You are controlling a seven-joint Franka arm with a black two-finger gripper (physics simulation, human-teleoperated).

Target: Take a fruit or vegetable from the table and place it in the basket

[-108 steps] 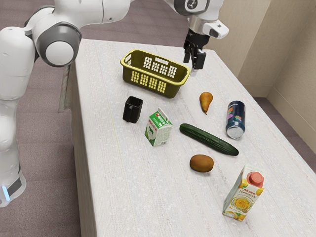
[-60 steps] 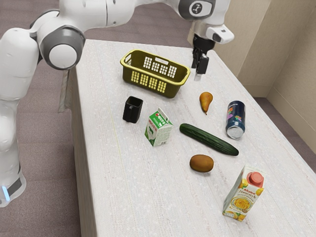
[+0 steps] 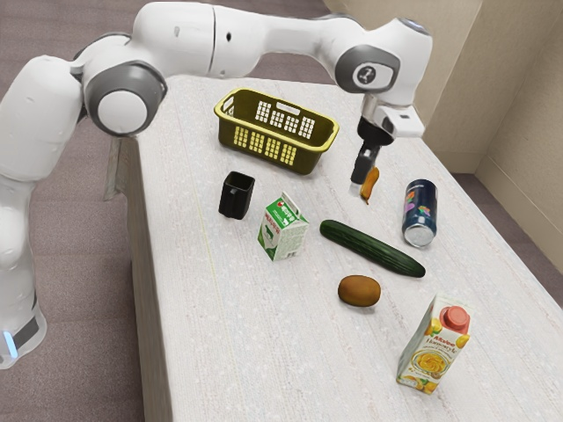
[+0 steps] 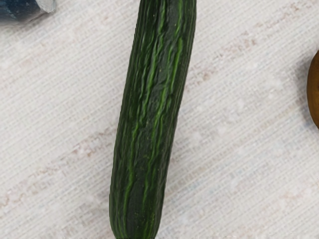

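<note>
Beside the pear, on its side toward the basket, my gripper points down and covers part of the pear from the exterior view; I cannot tell whether they touch. The yellow-green basket stands farther toward the exterior view's upper left. A cucumber lies on the table nearer the camera than the pear, with a brown kiwi just in front of it. From my hand, the cucumber runs lengthwise through the wrist view, and part of the kiwi is visible.
A dark can lies toward the exterior view's right of the cucumber; part of this can is in the wrist view. A green and white milk carton, a black cup and a juice carton stand on the table.
My hand has moved from near the basket's end toward the exterior view's right and closer to the camera, coming beside the pear. The things on the table have not visibly moved.
</note>
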